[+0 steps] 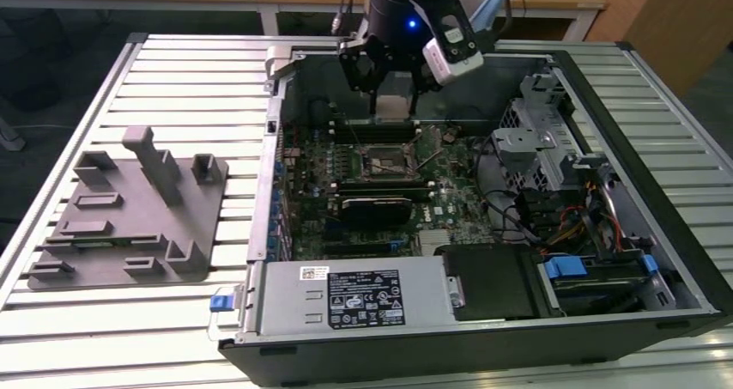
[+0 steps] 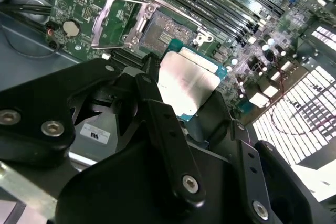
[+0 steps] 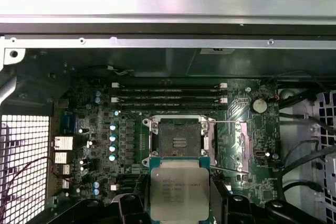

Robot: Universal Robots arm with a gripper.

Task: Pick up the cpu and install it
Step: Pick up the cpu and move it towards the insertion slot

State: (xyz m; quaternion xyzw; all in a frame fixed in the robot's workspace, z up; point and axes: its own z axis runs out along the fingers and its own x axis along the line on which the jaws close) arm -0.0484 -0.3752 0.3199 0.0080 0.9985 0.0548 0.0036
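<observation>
**CPU in grasp, held just short of the open socket**

Fingers [image 2: 160, 124]: two black bars pinching the cpu [image 2: 188, 83] by opposite edges, the chip filling the gap between them; gripper [image 2: 185, 95] closed on it.

View notes:
- The second wrist view is oblique; it gives the finger linkage, and the socket [image 2: 164, 31] beyond the chip with its load plate [image 2: 116, 22] swung open.
- The first wrist view looks straight down on the cpu [image 3: 179, 190]; the chip's far edge overlaps the near frame edge of the socket [image 3: 179, 141] in the picture; the contact field lies bare; memory slots [image 3: 168, 95] lie beyond.
- The exterior view gives the wider setting; gripper [image 1: 393, 106] in the upper centre of the frame, over the motherboard [image 1: 343, 174] inside the open computer case [image 1: 641, 234], above the socket [image 1: 384, 159]; a grey fixture tray [image 1: 126, 209] sits on the slatted table [image 1: 172, 71] at the exterior view's left, well apart from the case.

Orientation: lid up, chip flat and parallel to the board, edges square with the socket frame; outline near square, long axis cannot be told; whether it touches the socket frame cannot be told.

Appearance: matt silvery lid with stepped shoulders and faint print; thin teal-green rim around it.
</observation>
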